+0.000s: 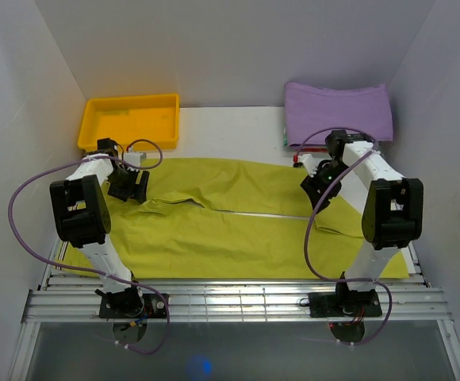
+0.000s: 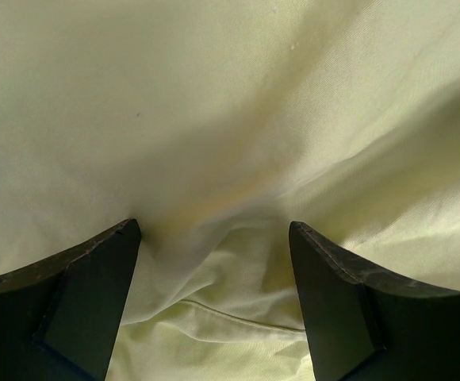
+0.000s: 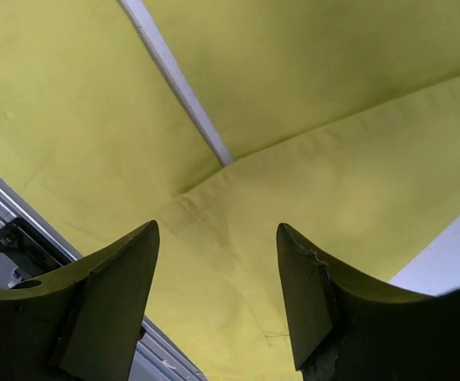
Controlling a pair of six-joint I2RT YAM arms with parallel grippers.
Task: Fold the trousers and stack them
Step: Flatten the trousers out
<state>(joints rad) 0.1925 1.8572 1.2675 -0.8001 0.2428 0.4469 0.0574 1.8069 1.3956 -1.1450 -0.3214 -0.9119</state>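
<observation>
The trousers lie spread across the worktop, not yet folded or stacked, with the left hand and right hand both wide over them, the left perhaps touching cloth

the left gripper has its dark fingers spread apart at the frame's bottom, with rumpled yellow-green trousers filling everything above and between.

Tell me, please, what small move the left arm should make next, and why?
Probably shut the left gripper on the trousers: its jaws stand open astride a raised ridge of cloth, seemingly touching it. The trousers lie spread unfolded, and the right gripper hovers open above them.
</observation>
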